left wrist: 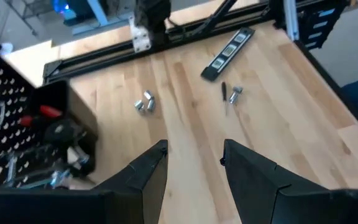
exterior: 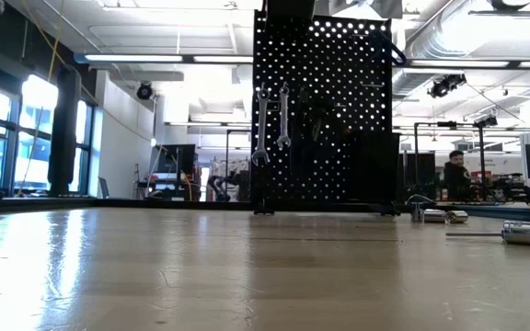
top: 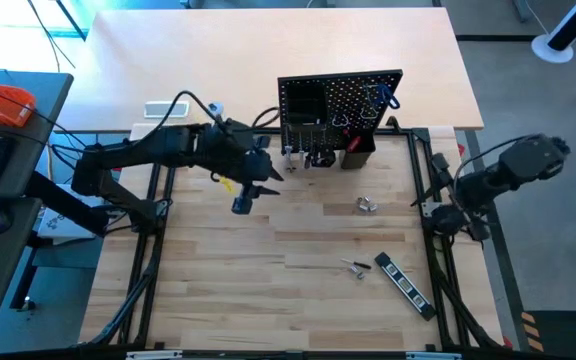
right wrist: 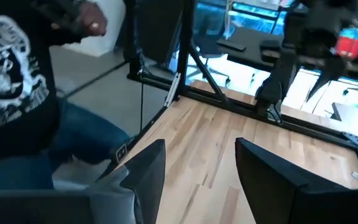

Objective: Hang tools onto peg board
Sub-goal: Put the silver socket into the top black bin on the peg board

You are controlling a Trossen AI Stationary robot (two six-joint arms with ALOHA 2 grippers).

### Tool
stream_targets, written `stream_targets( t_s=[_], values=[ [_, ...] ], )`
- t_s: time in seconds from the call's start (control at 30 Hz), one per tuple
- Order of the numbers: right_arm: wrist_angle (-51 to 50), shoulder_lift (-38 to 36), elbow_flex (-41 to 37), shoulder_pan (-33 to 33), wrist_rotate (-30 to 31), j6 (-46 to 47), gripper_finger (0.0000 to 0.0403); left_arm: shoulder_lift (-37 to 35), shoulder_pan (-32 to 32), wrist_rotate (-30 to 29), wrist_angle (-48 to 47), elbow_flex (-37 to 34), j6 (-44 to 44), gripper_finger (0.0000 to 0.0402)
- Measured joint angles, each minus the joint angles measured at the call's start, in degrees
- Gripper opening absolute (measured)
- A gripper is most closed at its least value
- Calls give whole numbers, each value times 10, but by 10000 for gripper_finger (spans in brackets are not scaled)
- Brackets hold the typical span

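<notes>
Jaws apart, left gripper [top: 245, 197] empty; striped bar [top: 405, 286] lies diagonally (flat).

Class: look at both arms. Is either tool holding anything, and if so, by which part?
Nothing is held. The left tool and the right tool both stand open and empty above the table.

From overhead I get even, bright light on the table [top: 268, 250] with soft shadows. At table height, ceiling strips and windows backlight the peg board [exterior: 325, 110] into silhouette, and the near wood blurs. Both wrist views look soft and smeared.
</notes>
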Motion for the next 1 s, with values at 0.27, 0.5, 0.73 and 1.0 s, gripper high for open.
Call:
stream_targets(
  t_s=[0.27,0.5,0.73,1.0],
  values=[
    [208,-97,-277,0,26,70,188,0,-42,1,93,-81,-5,147],
    [368,-101,-456,0,70,145,188,0,-76,1,242,-206,-28,146],
    [393,-101,-559,0,225,265,188,0,-95,1,449,-347,-67,146],
    [397,-73,-615,-3,342,373,188,0,-97,-49,712,-514,-112,146]
  ],
)
